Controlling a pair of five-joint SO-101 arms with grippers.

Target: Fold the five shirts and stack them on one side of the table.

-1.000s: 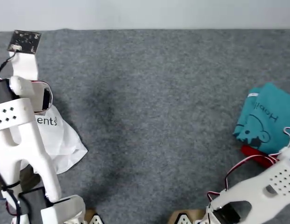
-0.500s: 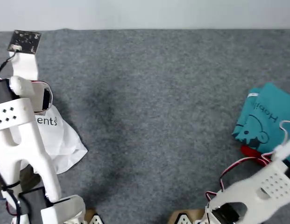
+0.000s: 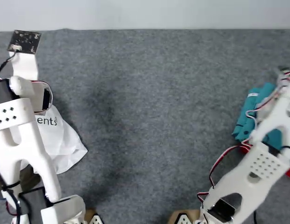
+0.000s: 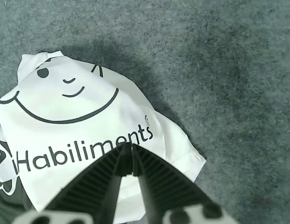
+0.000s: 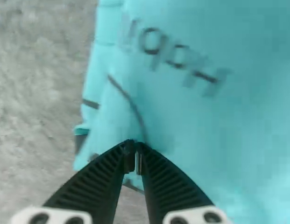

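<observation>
At far right, the teal shirt (image 3: 243, 125) lies slightly tilted.

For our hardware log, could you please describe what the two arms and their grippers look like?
Both the left arm and right arm have white plastic shells, each with a panel of small round holes. Thin red, white and black cables loop beside the right arm. The left gripper and right gripper have black, ribbed, tapering fingers on white mounts.
</observation>
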